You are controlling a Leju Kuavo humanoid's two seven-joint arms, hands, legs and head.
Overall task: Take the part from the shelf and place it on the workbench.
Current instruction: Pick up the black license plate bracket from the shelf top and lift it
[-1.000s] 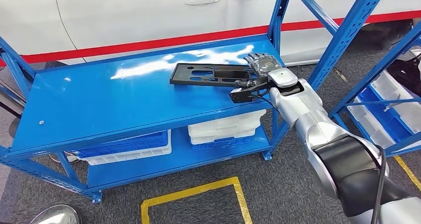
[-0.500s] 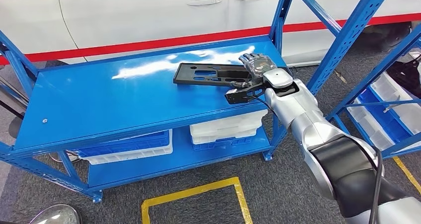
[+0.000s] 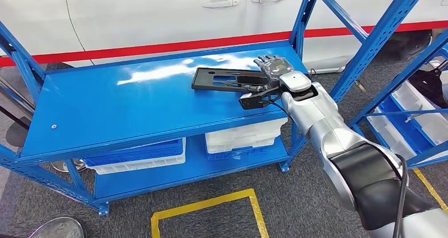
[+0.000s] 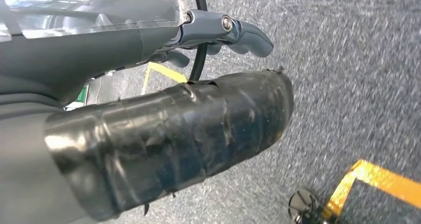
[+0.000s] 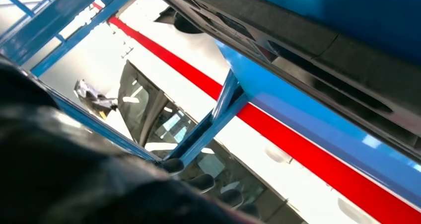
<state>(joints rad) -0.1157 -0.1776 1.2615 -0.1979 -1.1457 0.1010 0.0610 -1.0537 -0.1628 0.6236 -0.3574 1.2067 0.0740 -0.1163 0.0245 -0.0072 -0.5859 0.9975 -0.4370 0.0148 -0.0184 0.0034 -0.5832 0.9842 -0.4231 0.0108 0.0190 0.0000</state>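
We look down on the bench [image 3: 121,106], spanning the frame's left and centre. The part [image 3: 228,81] lies flat on its top, right of centre, toward the far right corner. Our right hand [image 3: 274,69] rests on the part's right end, the arm entering from the lower right. Beneath the top, a lower shelf [image 3: 185,170] carries bins [image 3: 138,156] at left and stacked bins [image 3: 244,137] at right. Behind the bench stands a car [image 3: 158,11], along the upper edge. Another rack [image 3: 407,108] holding bins sits at far right. Floor tape [image 3: 211,203] lies bottom centre, in front of the bench.
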